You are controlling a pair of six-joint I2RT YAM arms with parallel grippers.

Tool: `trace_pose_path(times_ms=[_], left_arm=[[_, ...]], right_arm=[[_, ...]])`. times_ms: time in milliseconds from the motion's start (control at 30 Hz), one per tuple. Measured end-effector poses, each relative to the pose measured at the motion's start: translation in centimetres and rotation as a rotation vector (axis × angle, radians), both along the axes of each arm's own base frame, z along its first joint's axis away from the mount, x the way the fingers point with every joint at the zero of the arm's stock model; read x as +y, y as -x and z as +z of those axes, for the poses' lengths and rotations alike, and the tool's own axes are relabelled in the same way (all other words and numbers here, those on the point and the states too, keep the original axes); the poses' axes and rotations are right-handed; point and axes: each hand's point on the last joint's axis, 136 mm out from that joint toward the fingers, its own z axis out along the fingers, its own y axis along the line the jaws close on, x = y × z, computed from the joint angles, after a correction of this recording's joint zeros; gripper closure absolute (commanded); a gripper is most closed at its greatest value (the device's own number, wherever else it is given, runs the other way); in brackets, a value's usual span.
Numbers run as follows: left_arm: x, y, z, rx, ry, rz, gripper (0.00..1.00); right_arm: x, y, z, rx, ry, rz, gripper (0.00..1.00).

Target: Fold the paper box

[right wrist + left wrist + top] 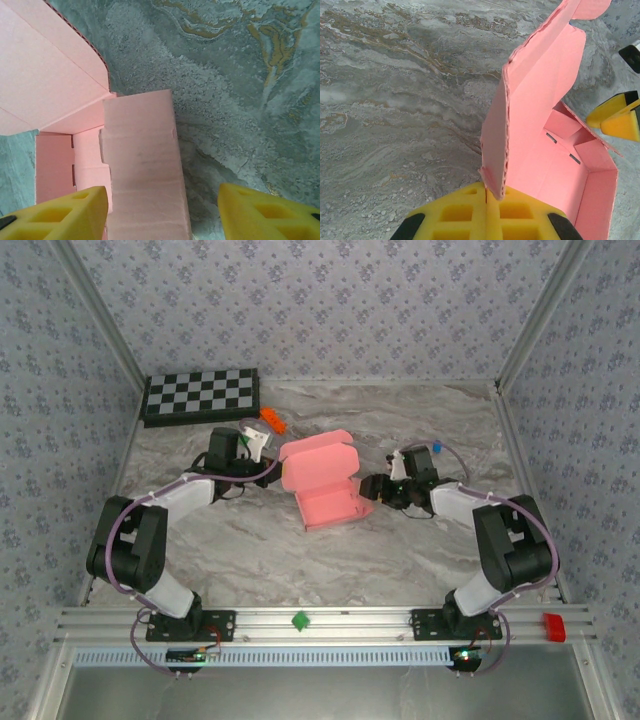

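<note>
View from above: paper box [325, 490], half assembled with its lid raised, lies just right of the left claw [257, 443] and just left of the right claw [372, 490]. Bare table [400, 560] in front of both claws gives room to move. Left wrist view: the claw is pinched shut on the lid [540, 110] edge, with the tray open to its right. Right wrist view: the claw is spread wide astride the side flap [142, 165], gripping nothing. Judged step: folding that flap inward, then lowering the lid.

Table [300, 560] open before paper box [325, 485]; checkerboard [200, 395], orange brick [272, 420] behind
</note>
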Motion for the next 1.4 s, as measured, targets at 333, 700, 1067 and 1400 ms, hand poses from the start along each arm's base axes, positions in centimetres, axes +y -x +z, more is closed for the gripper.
trace_pose_path(times_ms=[333, 700, 1067, 1400], left_arm=[[0.0, 0.0, 0.0, 0.000, 0.000, 0.000, 1.00], [0.0, 0.0, 0.0, 0.001, 0.000, -0.001, 1.00], [0.0, 0.0, 0.0, 0.001, 0.000, 0.000, 1.00], [-0.2, 0.1, 0.0, 0.006, 0.001, 0.001, 1.00]], right_arm=[[-0.5, 0.2, -0.4, 0.013, 0.007, -0.027, 0.50], [1.1, 1.0, -1.0, 0.035, -0.013, 0.031, 0.56], [2.6, 0.7, 0.2, 0.005, -0.012, 0.085, 0.57], [3.6, 1.2, -0.5, 0.014, 0.090, 0.146, 0.57]])
